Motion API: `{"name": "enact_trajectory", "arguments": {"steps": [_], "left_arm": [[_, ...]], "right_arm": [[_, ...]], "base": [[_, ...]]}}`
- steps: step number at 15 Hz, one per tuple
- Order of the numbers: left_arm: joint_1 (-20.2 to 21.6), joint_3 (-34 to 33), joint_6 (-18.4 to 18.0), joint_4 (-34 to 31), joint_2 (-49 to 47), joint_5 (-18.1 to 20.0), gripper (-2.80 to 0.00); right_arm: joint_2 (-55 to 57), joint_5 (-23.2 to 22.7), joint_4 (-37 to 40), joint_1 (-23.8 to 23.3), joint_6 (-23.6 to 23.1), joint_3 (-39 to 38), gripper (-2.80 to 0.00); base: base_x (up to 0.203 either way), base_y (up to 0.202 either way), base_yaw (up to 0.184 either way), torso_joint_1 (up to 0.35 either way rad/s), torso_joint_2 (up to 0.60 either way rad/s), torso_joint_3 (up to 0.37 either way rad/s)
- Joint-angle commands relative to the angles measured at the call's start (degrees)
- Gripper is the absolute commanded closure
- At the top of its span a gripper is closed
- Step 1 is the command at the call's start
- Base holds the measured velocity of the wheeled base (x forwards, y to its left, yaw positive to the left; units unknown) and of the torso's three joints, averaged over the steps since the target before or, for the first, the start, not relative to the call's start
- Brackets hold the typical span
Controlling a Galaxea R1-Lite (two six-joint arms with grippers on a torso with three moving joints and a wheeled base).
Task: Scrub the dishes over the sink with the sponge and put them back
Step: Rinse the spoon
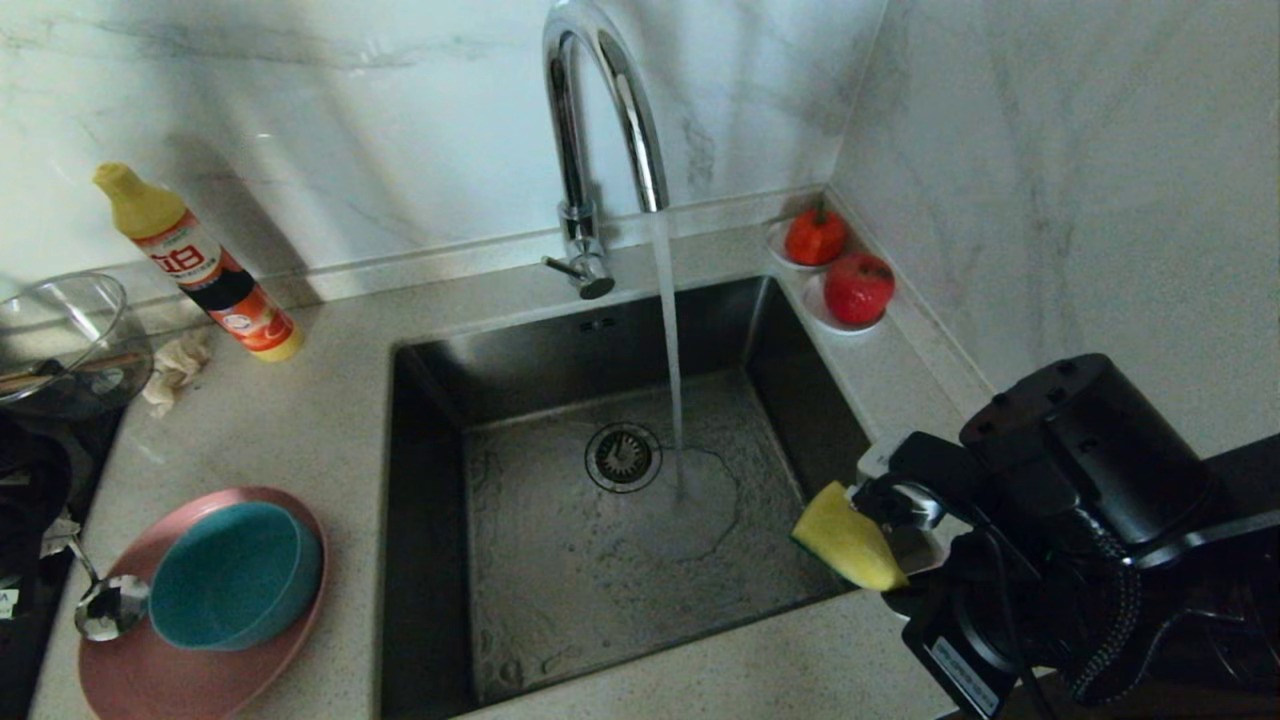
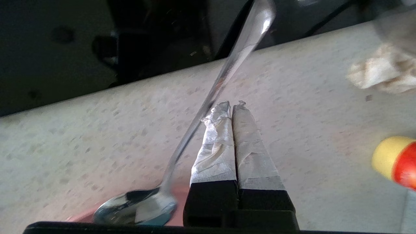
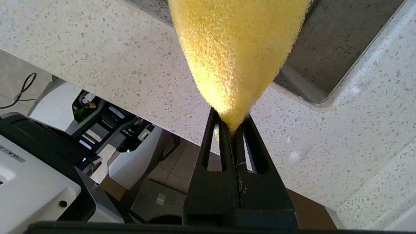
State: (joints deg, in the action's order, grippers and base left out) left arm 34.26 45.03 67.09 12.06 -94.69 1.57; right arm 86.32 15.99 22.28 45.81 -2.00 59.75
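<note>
One sink (image 1: 440, 420) with one tap (image 1: 600, 130) and one drain strainer (image 1: 623, 457). One pink plate (image 1: 150, 670), one teal bowl (image 1: 235, 573), one spoon (image 1: 105, 603), one glass bowl (image 1: 60, 335). One sponge (image 1: 848, 537). One detergent bottle (image 1: 195, 260), one cloth scrap (image 1: 175, 368). Two white saucers (image 1: 812, 302), each bearing one of two red fruits (image 1: 858, 287). Two grippers show in the wrist views: left (image 2: 232, 104), right (image 3: 231, 125).

Glossy metal spoon (image 2: 214, 94), porous foam sponge (image 3: 234, 48), brushed steel sink (image 1: 640, 570), speckled stone counter (image 1: 300, 430).
</note>
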Motion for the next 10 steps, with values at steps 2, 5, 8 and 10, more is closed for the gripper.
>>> {"name": "enact_trajectory", "arguments": {"steps": [2,5,8,10], "left_arm": [[0.0,0.7,0.4,-3.6,-0.4,0.1,0.00],[0.0,1.9,0.2,-6.5,-0.6,0.0,-2.80],[0.1,3.5,0.6,-7.3,0.4,1.3,-2.80],[0.2,4.1,1.3,-7.5,0.0,1.4,-2.80]], "right_arm": [[0.0,0.1,0.1,0.1,0.0,-0.1,0.00],[-0.3,0.1,0.2,0.0,0.0,-0.2,0.00],[-0.4,0.1,0.3,0.1,0.0,-0.2,0.00],[-0.5,0.1,0.4,0.1,0.0,-0.2,0.00]], "base": [[0.000,0.000,0.000,0.000,0.00,0.000],[0.000,0.000,0.000,0.000,0.00,0.000],[0.000,0.000,0.000,0.000,0.00,0.000],[0.000,0.000,0.000,0.000,0.00,0.000]]}}
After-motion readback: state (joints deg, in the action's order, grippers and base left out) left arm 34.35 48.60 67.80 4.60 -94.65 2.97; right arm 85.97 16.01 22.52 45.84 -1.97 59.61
